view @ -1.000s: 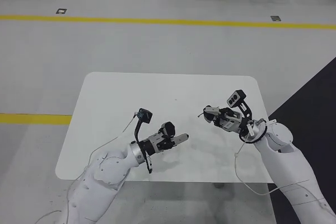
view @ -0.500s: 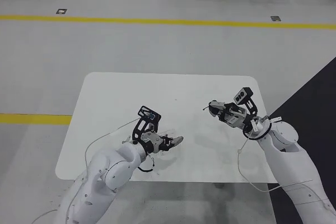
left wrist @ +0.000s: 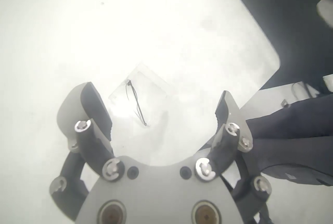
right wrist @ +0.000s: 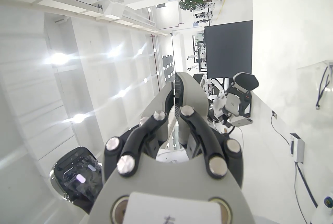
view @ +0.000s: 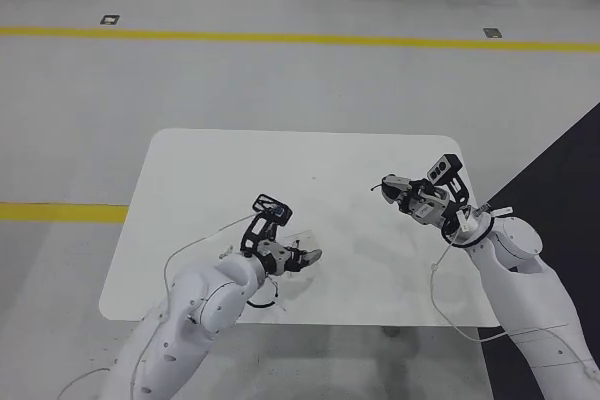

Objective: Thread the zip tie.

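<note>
1. My left claw (left wrist: 157,93) hung spread wide over the near part of the bench (view: 280,160), with nothing between its fingers.
2. The zip ties (left wrist: 135,102), a few thin black strands, lay in a clear tray (left wrist: 153,78) on the bench just beyond that open claw.
3. My right claw (view: 390,187) was pressed shut, held up over the right side of the bench. A dark wisp showed at its tip, too small for me to call it a tie.
4. I judged a tie to be nearly weightless, thin, springy and slick, so it would likely skate or flick away under a careless pinch.
5. Lying flat, it offered little to grab. I thought the blocky head end the best hold.
6. For threading, I reckoned the tail needed gripping close to its tip, or it would bend aside.
</note>
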Robot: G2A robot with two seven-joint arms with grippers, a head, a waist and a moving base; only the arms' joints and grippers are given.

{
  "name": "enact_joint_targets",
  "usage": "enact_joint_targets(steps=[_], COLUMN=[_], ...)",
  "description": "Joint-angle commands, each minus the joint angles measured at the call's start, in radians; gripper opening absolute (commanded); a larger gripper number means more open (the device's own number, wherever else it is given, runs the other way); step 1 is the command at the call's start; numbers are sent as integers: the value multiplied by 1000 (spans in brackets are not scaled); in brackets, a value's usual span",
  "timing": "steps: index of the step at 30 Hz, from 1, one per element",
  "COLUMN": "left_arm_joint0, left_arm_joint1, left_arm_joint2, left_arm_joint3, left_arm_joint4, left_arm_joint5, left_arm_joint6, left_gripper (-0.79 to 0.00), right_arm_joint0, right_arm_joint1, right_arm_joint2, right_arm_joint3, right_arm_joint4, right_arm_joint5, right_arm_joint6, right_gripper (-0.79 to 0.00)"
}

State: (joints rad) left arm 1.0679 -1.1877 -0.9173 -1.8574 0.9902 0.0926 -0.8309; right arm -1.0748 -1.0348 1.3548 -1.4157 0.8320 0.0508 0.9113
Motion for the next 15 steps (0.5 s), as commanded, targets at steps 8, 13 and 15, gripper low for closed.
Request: enact_joint_targets(steps=[8,13,15], left_arm_joint0=[-261,-286,-286], left_arm_joint1=[-98,-113,-113], left_arm_joint2=[228,230,230], left_arm_joint3=[219,245,245], left_arm_joint4=[107,37,37], left_arm_joint5=[73,70,70], left_arm_joint6=[-127,-138,-138], left_gripper=[0,0,0], right_arm_joint0=[0,0,0], right_arm_joint1=[0,0,0], right_arm_joint2=[0,0,0], right_arm_joint3=[0,0,0], right_arm_joint4=[0,0,0], right_arm_joint5=[0,0,0], right_arm_joint6=[0,0,0], right_gripper=[-785,-785,-785])
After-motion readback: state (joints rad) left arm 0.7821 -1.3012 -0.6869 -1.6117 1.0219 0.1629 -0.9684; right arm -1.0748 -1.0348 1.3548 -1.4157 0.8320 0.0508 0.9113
